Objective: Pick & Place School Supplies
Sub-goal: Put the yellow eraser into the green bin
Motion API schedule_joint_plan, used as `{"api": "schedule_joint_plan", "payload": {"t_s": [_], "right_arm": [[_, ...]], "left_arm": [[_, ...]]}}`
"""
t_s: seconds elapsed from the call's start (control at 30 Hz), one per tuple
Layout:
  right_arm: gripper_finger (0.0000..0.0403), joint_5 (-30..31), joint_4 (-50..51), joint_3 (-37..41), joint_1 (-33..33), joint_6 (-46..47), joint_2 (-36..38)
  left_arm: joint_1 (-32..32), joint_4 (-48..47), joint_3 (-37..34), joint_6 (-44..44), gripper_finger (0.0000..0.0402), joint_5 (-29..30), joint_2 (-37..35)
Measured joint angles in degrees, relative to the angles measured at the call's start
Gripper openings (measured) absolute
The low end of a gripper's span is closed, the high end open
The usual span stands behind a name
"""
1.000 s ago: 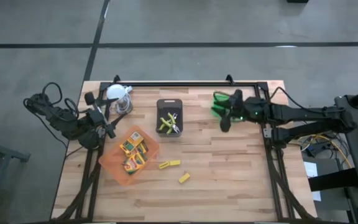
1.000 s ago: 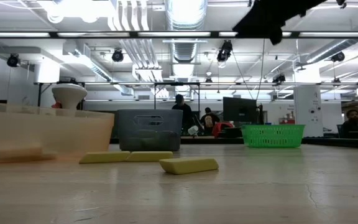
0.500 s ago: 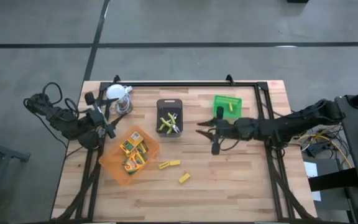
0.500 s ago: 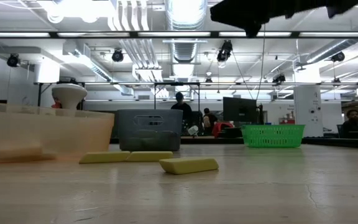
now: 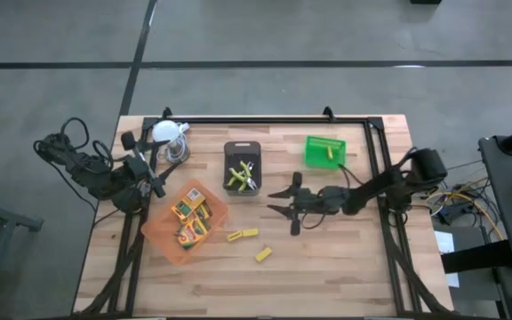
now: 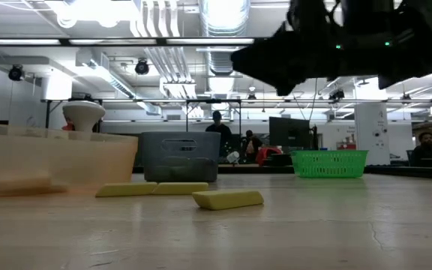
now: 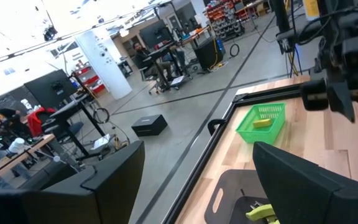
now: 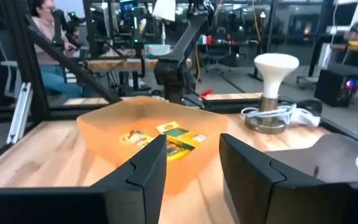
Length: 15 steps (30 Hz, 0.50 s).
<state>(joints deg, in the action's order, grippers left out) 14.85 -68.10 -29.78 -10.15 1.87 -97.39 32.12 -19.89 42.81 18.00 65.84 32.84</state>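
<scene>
My right gripper [image 5: 275, 202] is open and hovers above the table's middle, between the black tray and the three yellow sticks [image 5: 243, 235] [image 5: 263, 254] lying flat on the wood. It shows overhead in the low view [image 6: 276, 66], with the sticks [image 6: 227, 199] below. Its wrist view [image 8: 191, 174] faces the orange tray [image 8: 104, 146], which holds yellow-green crayon boxes [image 8: 174, 137]. Lime-handled pliers [image 5: 241, 174] lie in the black tray [image 5: 243, 147]. One yellow stick [image 5: 331, 153] lies in the green tray [image 5: 314, 151]. My left gripper [image 7: 197, 186] waits open at the table's left edge [image 5: 152, 182].
A white-topped metal object [image 5: 169, 135] with a cord stands at the far left corner. A black frame rail [image 5: 265, 120] runs along the far edge. Bare wood lies near and right of the sticks [image 5: 336, 258]. People sit in the room beyond the table.
My right gripper has drawn away from above the green tray toward the table's left and near side, coming down lower over the middle. With the gripper gone, a yellow stick shows lying in the green tray. The three sticks on the table have stayed put.
</scene>
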Motion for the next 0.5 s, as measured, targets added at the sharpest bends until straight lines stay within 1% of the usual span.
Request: {"api": "schedule_joint_plan", "payload": {"t_s": [0.2, 0.4, 0.5], "right_arm": [[0.0164, 0.1, 2.4, -5.1, 0.0, 0.1, -6.0], [0.0176, 0.0, 11.4, -9.7, 0.0, -0.4, -9.0], [0.0179, -1.2, 15.0, -11.1, 0.0, 1.1, -9.4]], "left_arm": [[0.0, 0.0, 0.0, 0.0, 0.0305, 0.0, 0.0], [0.0, 0.2, 0.0, 0.0, 0.0305, 0.0, 0.0], [0.0, 0.2, 0.0, 0.0, 0.0305, 0.0, 0.0]]}}
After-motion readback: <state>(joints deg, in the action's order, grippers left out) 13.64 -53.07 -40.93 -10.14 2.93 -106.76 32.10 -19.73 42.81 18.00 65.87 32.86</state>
